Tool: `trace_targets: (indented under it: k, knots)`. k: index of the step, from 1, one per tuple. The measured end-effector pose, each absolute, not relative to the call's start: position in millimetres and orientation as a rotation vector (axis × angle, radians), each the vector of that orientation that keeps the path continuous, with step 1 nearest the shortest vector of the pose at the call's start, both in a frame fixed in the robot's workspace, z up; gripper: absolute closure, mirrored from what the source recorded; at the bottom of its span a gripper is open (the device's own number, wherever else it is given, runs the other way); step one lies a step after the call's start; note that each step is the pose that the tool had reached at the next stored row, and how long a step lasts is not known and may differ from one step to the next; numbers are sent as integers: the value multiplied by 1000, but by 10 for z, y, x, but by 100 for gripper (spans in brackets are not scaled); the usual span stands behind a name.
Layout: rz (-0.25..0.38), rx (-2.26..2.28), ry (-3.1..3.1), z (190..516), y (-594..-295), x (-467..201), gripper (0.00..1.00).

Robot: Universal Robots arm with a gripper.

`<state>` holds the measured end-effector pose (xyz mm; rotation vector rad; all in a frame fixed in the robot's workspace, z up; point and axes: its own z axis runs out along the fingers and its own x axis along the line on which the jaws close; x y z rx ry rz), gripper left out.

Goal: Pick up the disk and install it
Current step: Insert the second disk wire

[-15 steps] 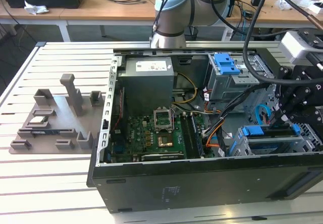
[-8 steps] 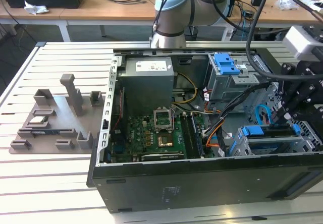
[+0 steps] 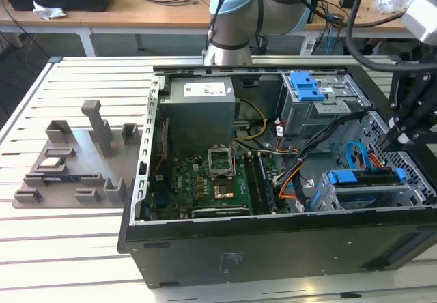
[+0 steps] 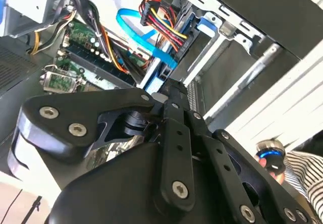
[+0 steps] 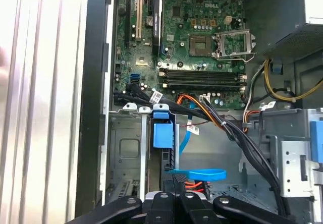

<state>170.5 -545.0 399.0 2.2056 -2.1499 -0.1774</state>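
- gripper [image 3: 401, 134] hangs over the drive cage at the exterior view's right end of the open computer case [image 3: 273, 248]
- disk [image 3: 365, 179] sits in that cage, blue rails showing
- honestly can't tell if the jaws are clenched or released
- motherboard [image 5: 197, 32] lies bare inside the case

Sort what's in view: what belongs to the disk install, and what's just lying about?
Job: disk, blue-railed, at the drive cage; pincer, just above it.
Lying about: grey fixture tray on the table; motherboard; power supply.
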Motion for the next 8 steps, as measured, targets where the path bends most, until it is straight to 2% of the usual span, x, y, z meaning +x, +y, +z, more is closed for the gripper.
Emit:
trace_targets:
  k: [8]
  knots:
    - [-177,2206,-2150,4355,-5450,1705,89]
